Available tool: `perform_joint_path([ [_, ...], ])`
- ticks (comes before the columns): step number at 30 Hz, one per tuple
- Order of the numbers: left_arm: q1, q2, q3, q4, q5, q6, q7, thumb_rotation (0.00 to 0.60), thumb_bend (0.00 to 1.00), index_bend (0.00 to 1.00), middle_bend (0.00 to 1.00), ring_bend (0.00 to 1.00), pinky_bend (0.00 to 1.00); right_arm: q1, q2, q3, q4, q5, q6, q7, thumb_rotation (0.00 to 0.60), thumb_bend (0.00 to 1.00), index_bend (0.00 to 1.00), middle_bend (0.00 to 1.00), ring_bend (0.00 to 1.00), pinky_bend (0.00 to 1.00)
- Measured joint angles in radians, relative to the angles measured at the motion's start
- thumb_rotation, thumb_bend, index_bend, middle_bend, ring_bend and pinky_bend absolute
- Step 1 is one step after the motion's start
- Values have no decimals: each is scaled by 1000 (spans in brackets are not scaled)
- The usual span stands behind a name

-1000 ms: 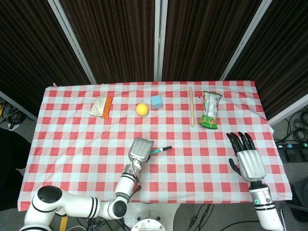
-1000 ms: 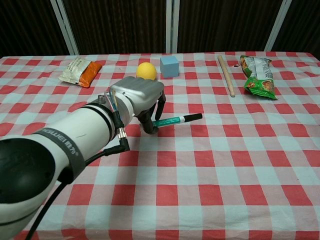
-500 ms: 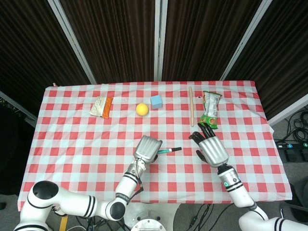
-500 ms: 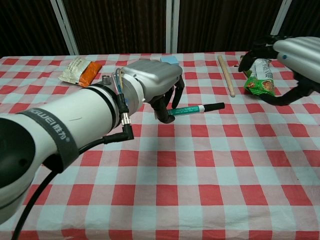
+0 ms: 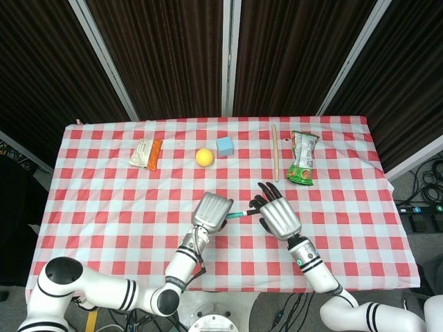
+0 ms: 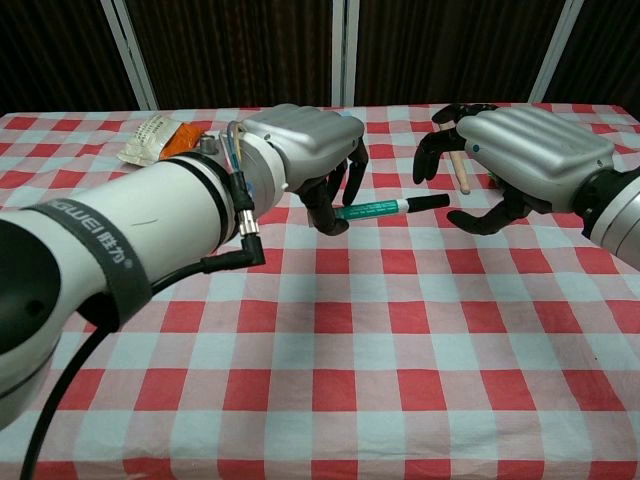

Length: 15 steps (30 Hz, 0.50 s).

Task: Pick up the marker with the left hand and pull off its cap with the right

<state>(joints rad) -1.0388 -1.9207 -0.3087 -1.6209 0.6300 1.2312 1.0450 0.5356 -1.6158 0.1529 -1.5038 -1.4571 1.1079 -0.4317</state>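
Above the checked surface (image 6: pixel 420 340), the left hand (image 6: pixel 305 150) grips a marker (image 6: pixel 390 207) off the cloth.
Its black cap (image 6: pixel 432 202) points at the right hand (image 6: pixel 520 160), which holds nothing, fingers spread just beside the cap. Farther back lie a yellow ball (image 5: pixel 204 157), blue cube (image 5: pixel 224 146), wooden stick (image 5: pixel 275 152) and two snack packets (image 5: pixel 302 158).

Head view high above, looking down; chest view low, close, angled down; shared checkered table (image 5: pixel 104 207).
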Motion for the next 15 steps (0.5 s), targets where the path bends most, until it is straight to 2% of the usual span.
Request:
perform_joint_path([
  [15,-2,9,18,-16,8,13,-23,600,329,555,596,1000,962,20,-53,-11,69,-4,29,22,600,244,434,422,127,146],
])
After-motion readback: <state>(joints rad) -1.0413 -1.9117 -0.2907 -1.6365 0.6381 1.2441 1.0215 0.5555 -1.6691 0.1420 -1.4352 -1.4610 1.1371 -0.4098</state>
